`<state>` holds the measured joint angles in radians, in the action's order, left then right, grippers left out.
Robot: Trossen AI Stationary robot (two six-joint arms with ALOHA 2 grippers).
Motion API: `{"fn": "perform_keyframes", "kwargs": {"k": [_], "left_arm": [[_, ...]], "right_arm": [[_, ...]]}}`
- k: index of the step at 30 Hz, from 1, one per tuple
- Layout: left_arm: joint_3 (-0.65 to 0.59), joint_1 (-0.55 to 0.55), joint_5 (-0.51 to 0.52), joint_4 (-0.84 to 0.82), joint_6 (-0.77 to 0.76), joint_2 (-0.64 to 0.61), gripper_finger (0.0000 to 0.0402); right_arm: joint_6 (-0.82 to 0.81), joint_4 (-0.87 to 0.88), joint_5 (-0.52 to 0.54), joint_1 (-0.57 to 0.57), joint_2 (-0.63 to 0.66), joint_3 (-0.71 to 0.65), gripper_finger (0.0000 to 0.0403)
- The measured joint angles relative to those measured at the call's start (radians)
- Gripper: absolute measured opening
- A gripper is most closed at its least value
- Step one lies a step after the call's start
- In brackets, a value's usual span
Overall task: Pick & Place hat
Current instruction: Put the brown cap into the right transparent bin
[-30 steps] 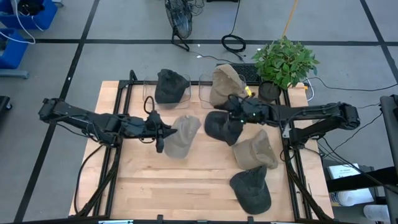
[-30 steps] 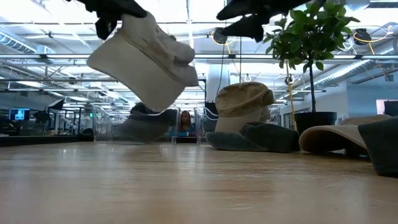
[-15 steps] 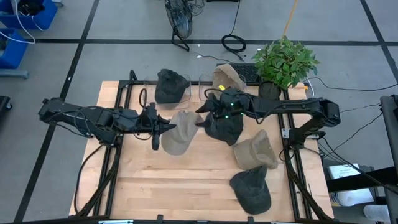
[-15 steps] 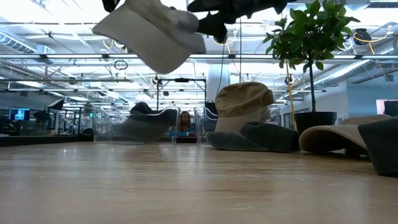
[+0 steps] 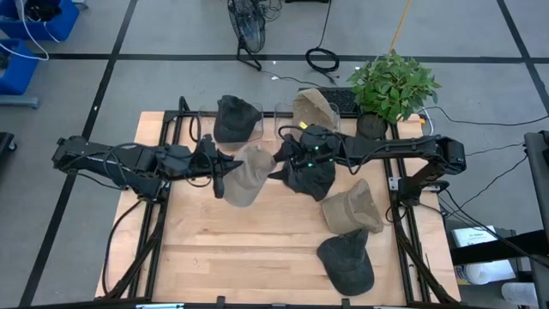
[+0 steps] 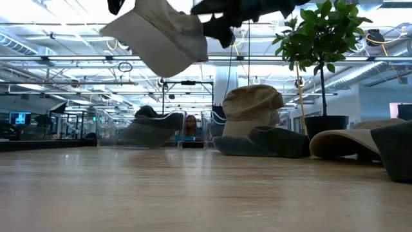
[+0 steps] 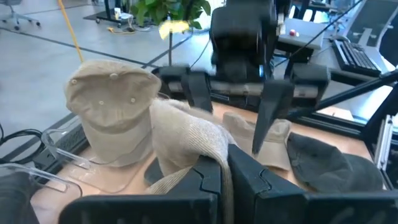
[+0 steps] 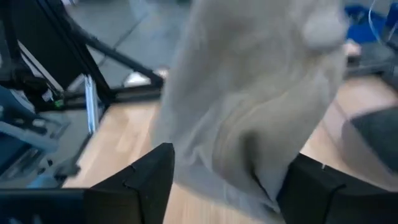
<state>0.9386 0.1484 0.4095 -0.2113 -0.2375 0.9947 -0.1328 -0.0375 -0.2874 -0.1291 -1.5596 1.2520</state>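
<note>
A light beige hat [image 5: 246, 173] hangs in the air over the middle of the table, well clear of the wood in the low view [image 6: 161, 35]. My left gripper [image 5: 221, 176] comes in from the table's left and is shut on the hat. My right gripper [image 5: 276, 163] reaches in from the right, open, one finger [image 8: 146, 180] on each side of the hat's crown [image 8: 249, 93]. The left wrist view shows these fingers [image 7: 267, 115] standing beyond the hat. My left gripper pinches a fold of the hat's cloth at its near edge [image 7: 211, 146] between its two fingers. They come nearly level from the table's left. The hat is lifted clear of the table and droops tilted beyond them. My right gripper's fingers flank the crown; whether they touch it I cannot tell.
A dark hat [image 5: 236, 118] and a tan hat [image 5: 311, 110] sit on clear stands at the far edge. A dark hat [image 5: 310, 178], a tan hat [image 5: 352, 210] and another dark hat [image 5: 347, 262] lie on the right half. A potted plant [image 5: 393, 86] stands far right.
My left gripper has risen a little and rolled, carrying the hat up and slightly toward the far edge. My right gripper has swung toward the table's left, from above the dark hat over to the beige hat, and now straddles its crown.
</note>
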Motion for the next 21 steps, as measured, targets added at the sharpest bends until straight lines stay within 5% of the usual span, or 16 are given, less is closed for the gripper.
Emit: {"fn": "perform_keyframes", "kwargs": {"k": [5,11,21], "left_arm": [[0.0,-0.004,-0.011,0.009,-0.006,0.02,0.0007],[0.001,-0.004,-0.013,0.001,-0.072,0.051,0.0055],[0.0,-0.003,-0.041,-0.121,-0.11,0.056,0.0154]], "right_arm": [[-0.004,-0.04,0.003,0.0,-0.028,0.0,0.0161],[0.079,-0.052,0.001,0.008,-0.059,-0.002,0.0021],[0.097,0.044,0.142,0.005,-0.002,0.0,0.0006]]}}
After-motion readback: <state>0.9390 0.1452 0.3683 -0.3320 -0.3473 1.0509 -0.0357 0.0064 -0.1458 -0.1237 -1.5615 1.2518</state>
